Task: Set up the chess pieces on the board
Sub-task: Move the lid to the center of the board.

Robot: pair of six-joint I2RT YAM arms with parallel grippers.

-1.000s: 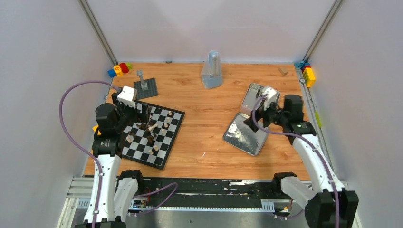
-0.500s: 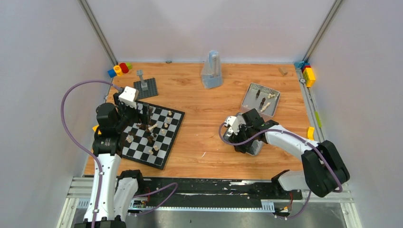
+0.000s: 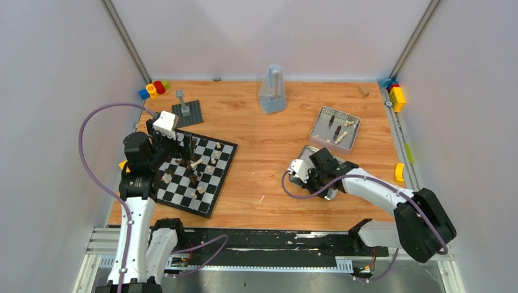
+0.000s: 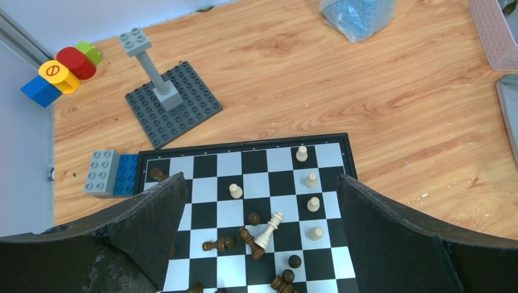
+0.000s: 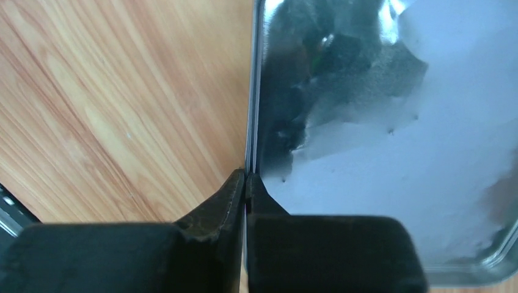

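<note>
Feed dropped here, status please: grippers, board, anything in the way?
Left gripper open over the chessboard. Right gripper shut on near metal tray rim. Pieces scattered there, several toppled; more in far tray.

red circle-with-slash sign printed on top face of yellow round block (image 4: 51,72), upper left of left wrist view.

Body: left arm (image 3: 139,213) and right arm (image 3: 372,186) have white shells and black joints. A purple cable (image 3: 80,141) loops to each wrist's white camera box (image 3: 164,123). Matte black end effector fingers (image 4: 146,226).
</note>
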